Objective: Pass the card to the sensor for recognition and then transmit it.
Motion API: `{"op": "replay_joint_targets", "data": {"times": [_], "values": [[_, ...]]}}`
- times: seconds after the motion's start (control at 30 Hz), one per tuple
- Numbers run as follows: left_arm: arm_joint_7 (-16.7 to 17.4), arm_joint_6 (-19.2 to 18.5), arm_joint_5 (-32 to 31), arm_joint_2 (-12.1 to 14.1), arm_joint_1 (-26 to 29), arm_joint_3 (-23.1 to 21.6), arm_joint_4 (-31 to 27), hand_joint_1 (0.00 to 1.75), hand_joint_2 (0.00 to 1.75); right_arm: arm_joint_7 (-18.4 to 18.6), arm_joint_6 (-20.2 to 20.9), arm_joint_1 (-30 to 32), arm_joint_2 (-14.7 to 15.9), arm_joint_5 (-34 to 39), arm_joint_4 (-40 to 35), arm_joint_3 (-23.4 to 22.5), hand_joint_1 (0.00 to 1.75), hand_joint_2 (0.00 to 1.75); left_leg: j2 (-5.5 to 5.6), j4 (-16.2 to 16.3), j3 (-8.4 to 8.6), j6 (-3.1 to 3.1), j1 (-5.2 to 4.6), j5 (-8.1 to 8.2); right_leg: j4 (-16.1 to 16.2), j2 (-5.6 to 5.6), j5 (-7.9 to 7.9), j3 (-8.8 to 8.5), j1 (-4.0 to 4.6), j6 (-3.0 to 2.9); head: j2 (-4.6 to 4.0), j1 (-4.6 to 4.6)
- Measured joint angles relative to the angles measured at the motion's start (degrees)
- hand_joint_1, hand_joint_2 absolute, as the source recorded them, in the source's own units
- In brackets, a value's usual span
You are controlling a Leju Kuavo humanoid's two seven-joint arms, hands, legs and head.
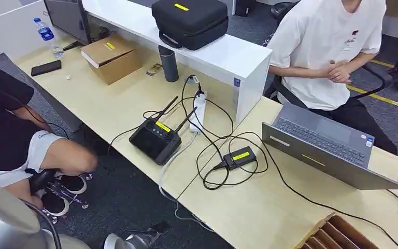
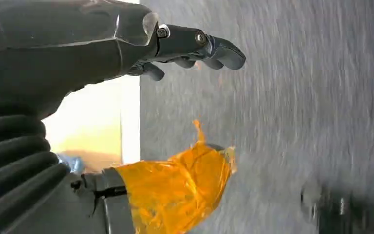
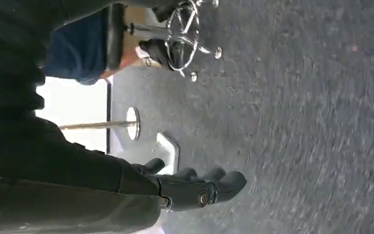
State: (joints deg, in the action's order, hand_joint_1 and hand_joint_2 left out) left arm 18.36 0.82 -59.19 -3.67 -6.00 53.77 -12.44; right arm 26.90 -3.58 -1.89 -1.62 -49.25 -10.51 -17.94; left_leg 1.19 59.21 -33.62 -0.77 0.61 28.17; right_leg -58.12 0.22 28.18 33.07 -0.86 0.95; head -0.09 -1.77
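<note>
A: State of the hands?

B: Left hand (image 2: 185,48) hangs over grey carpet (image 2: 297,97), fingers spread and holding nothing; its thumb (image 2: 175,190) is wrapped in orange tape. Right hand (image 3: 195,187) likewise hangs over carpet, fingers apart, nothing held.

A: The card?

B: I cannot tell where it is. On the desk (image 1: 259,212) a small black box with a yellow label (image 1: 240,156), possibly the sensor, sits between a black controller (image 1: 155,139) and an open laptop (image 1: 324,148). One person (image 1: 326,46) sits behind the desk.
</note>
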Motion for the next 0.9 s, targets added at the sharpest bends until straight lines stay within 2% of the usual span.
{"op": "replay_joint_targets", "data": {"times": [0.1, 0.23, 0.3, 0.5, 0.63, 0.7, 0.73, 0.83, 0.9], "values": [[-1.2, -1.2, -0.1, -1.1, 0.1, 0.0, 0.0, 0.0, 1.75, -2.5, 0.7, -0.1, -0.4, 1.1, 0.0, -0.2, 0.0, 1.75, -0.01, 0.0, 0.0, 0.0, 0.0, 0.0, 0.0, 0.0, 0.0, -0.02, 0.0, 0.0, 0.0, 0.0], [-1.4, 3.0, -1.3, -1.5, -0.1, 0.0, 0.0, 0.0, 1.75, -4.8, 0.7, -0.3, -1.0, 2.9, 0.0, -1.4, 0.0, 1.75, -0.01, 0.0, 0.01, 0.0, -0.01, 0.0, 0.0, 0.0, 0.0, -0.02, 0.0, 0.01, 0.0, -0.02], [-1.4, 6.7, -1.5, -1.5, -0.3, 0.0, 0.0, 0.0, 1.75, -4.5, -0.3, -0.4, -1.0, 3.1, 0.0, -1.9, 0.0, 1.75, -0.01, 0.0, 0.03, 0.0, 0.0, 0.0, 0.0, 0.0, 0.0, -0.02, 0.0, 0.0, 0.0, -0.02], [0.1, 12.4, -2.7, -0.5, -0.4, 0.0, 0.0, 0.0, 1.75, -2.9, -2.8, -0.4, 0.6, 3.2, -0.1, -3.5, 0.0, 1.75, -0.02, 0.0, 0.03, 0.0, 0.0, 0.0, 0.0, 0.0, 0.0, -0.02, 0.01, 0.0, 0.0, -0.02], [-0.5, 13.7, -2.4, 0.1, -0.4, 0.0, 0.0, 0.0, 1.75, 0.2, -2.0, -0.4, 1.0, 2.2, -0.1, -4.3, 0.0, 1.75, -0.01, 0.0, 0.03, 0.0, 0.0, 0.0, 0.0, 0.0, 0.0, -0.02, 0.01, 0.0, 0.0, 0.0], [-1.2, 13.3, -3.4, 0.3, -0.4, 0.0, 0.0, 0.0, 1.75, 0.2, -0.7, -0.3, 1.0, 0.2, -0.1, -4.3, 0.0, 1.75, -0.03, 0.0, 0.03, 0.0, 0.0, 0.0, 0.0, 0.01, 0.0, -0.01, 0.01, 0.0, 0.0, -0.02], [-1.2, 12.5, -3.7, 0.3, -0.5, -0.1, 0.0, 0.0, 1.75, -0.5, -0.5, -0.3, 0.9, -0.3, -0.1, -4.3, 0.0, 1.75, -0.02, 0.0, 0.03, 0.0, 0.0, 0.0, 0.0, 0.01, 0.0, -0.01, 0.01, 0.0, 0.0, -0.02], [-1.7, 11.6, -2.1, 0.3, -0.5, 0.0, 0.0, 0.0, 1.75, -7.0, -1.2, -0.3, 0.4, 0.9, -0.1, -4.3, 0.0, 1.75, -0.09, 0.0, 0.04, 0.0, 0.0, 0.0, 0.0, 0.05, 0.0, -0.02, 0.01, 0.0, 0.0, -0.02], [-2.1, 11.6, -1.7, 0.3, -0.4, 0.0, 0.0, 0.0, 1.75, -7.8, -1.3, -0.4, 0.2, 1.3, -0.1, -4.3, 0.0, 1.75, -0.09, 0.0, 0.05, 0.0, 0.0, 0.0, 0.0, 0.04, 0.0, -0.02, 0.0, 0.0, 0.0, -0.02]]}}
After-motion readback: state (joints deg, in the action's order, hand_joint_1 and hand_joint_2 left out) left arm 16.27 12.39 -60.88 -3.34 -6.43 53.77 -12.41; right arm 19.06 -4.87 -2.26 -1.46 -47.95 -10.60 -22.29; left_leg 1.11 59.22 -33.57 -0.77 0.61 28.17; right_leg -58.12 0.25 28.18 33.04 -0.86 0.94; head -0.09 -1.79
